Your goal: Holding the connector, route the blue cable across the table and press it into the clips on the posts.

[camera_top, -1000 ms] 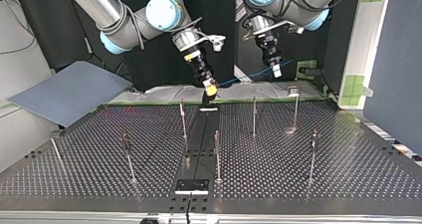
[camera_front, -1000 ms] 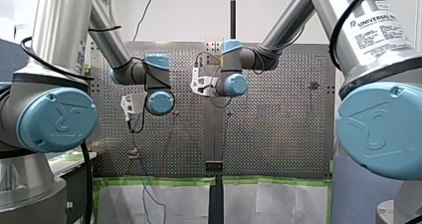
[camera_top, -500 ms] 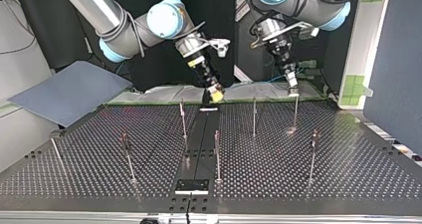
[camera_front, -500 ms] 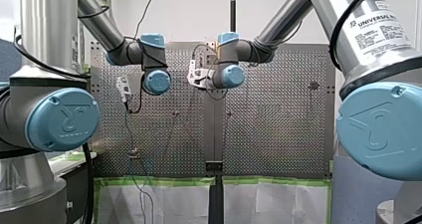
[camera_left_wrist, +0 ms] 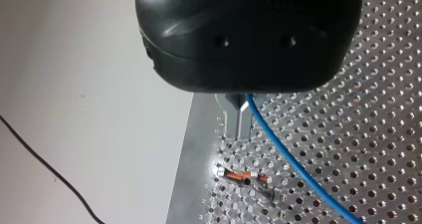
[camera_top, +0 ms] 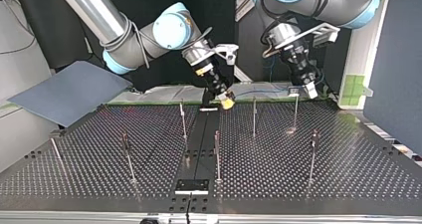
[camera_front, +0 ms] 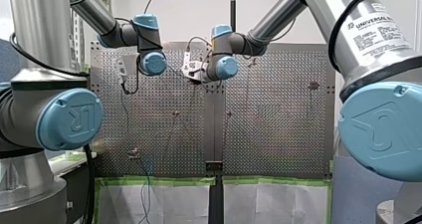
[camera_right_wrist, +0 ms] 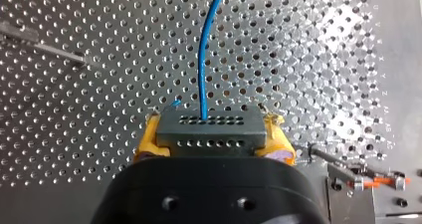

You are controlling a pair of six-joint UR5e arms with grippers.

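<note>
Top view: the blue cable runs between my left gripper and my right gripper, beside the back posts.
Left wrist view: the metal fingers are closed on the blue cable.
Right wrist view: the yellow pads clamp the connector.

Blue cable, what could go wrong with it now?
My left gripper pinches the blue cable and my right gripper holds the connector; moving apart too far could yank the cable loose. The clip on the post beside my left gripper is small, so the cable might miss it.
</note>
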